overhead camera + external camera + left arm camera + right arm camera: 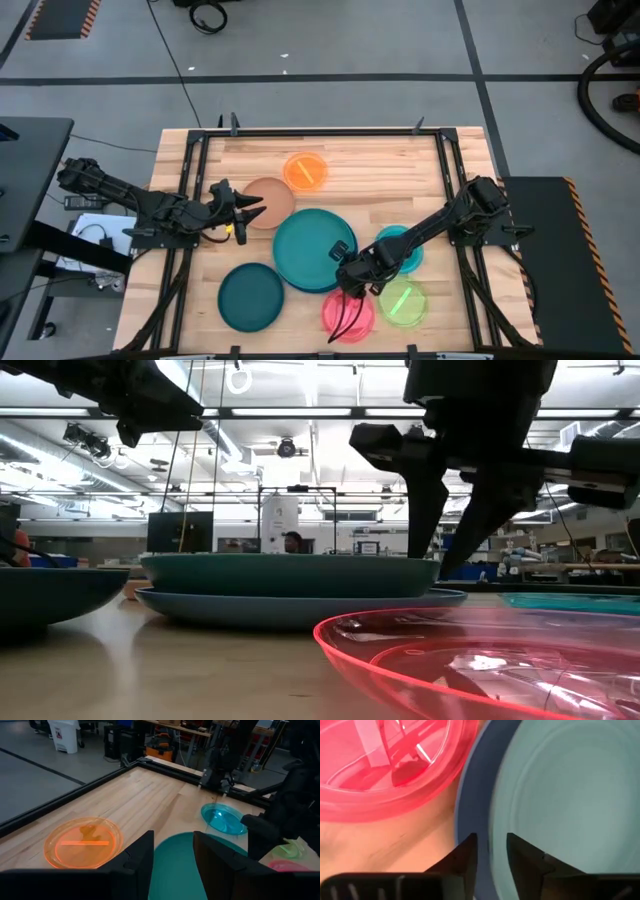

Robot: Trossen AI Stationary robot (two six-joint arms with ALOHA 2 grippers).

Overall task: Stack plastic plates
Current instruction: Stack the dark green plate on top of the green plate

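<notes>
A large teal-green plate [312,248] lies in a large blue plate [300,606] at the table's middle. My right gripper [350,277] is open at their near right rim, fingers pointing down, one on each side of the teal-green rim [492,827]. My left gripper [250,212] is open and empty over the left edge of the tan plate [270,203]. The orange plate [305,171], cyan plate [398,246], lime plate [404,302], pink plate [348,316] and dark-teal plate [250,296] each lie flat on the table by themselves. My right gripper's fingers [465,855] stand astride the teal-green plate's rim from above. I cannot tell whether they touch it. The plate rests in the blue plate.
A black frame [320,131] runs along the table's far edge and both sides. Bare wood shows at the far left and far right of the tabletop [400,170]. The pink plate lies right beside my right gripper on its near side.
</notes>
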